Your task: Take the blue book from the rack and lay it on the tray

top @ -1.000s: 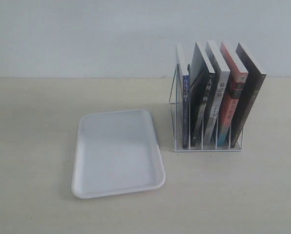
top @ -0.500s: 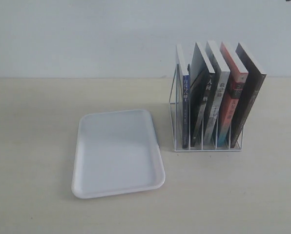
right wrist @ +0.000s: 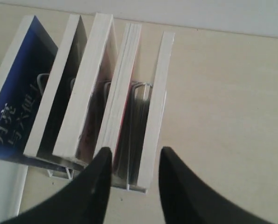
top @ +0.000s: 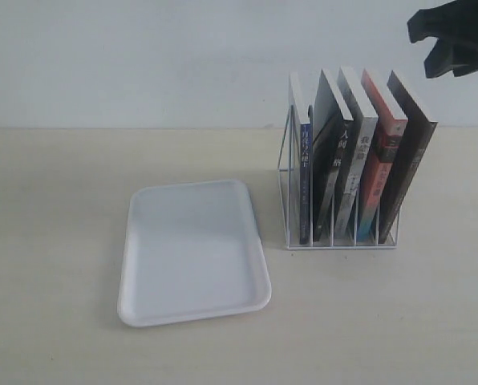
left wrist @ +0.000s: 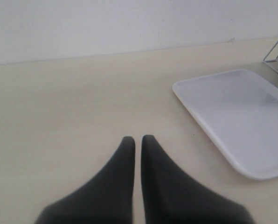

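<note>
Currently the right pincer [top: 451, 44] hangs empty above the rack [top: 283, 172], jaws moderately apart, presumably staged for a downward grasp; the blue book [top: 303, 180] stands upright in the slot farthest from it, one of five books [top: 345, 160] held there. The tray [top: 191, 249] lies bare left of the rack, nearer the left pincer [left wrist: 138, 139], whose jaws are closed on nothing.

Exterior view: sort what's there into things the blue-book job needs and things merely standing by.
Needed:
- blue book, leftmost in the rack
- rack
- tray, nothing on it
- right gripper, open, high by the rack

Standing by:
- four other books in the rack
- left gripper, shut, over the table
</note>
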Robot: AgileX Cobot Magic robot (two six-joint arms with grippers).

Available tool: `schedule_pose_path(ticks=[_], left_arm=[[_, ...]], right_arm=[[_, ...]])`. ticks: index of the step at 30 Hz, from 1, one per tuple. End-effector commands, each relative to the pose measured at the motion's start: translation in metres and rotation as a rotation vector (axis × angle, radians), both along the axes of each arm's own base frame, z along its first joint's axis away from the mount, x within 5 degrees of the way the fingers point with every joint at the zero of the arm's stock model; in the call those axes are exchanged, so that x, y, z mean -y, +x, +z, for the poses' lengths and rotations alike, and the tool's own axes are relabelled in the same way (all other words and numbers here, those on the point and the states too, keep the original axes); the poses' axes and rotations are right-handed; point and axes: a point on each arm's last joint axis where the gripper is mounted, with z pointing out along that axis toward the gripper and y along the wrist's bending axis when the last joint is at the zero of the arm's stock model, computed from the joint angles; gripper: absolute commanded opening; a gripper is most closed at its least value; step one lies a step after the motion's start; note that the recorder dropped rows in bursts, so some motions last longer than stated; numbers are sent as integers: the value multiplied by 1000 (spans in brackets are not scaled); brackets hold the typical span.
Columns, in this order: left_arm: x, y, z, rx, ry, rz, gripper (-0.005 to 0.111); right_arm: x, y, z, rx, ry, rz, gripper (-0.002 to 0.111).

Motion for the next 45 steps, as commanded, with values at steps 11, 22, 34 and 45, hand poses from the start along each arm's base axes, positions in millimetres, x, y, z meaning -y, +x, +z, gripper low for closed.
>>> schedule_pose_path(ticks=[11,22,34,45], left_arm=[[0,0,3,21,-8,2,5],[0,0,3,21,-8,2,5],[0,0,3,21,-8,2,5],[0,0,3,21,-8,2,5]], right_arm=[[-7,46,-17,-85,-1,-8,45],[-4,57,-12,-73,-19,-63,45],[-4,57,-16,-88,-45,-29,45],[-20,55,-18,-124,87,59,45]])
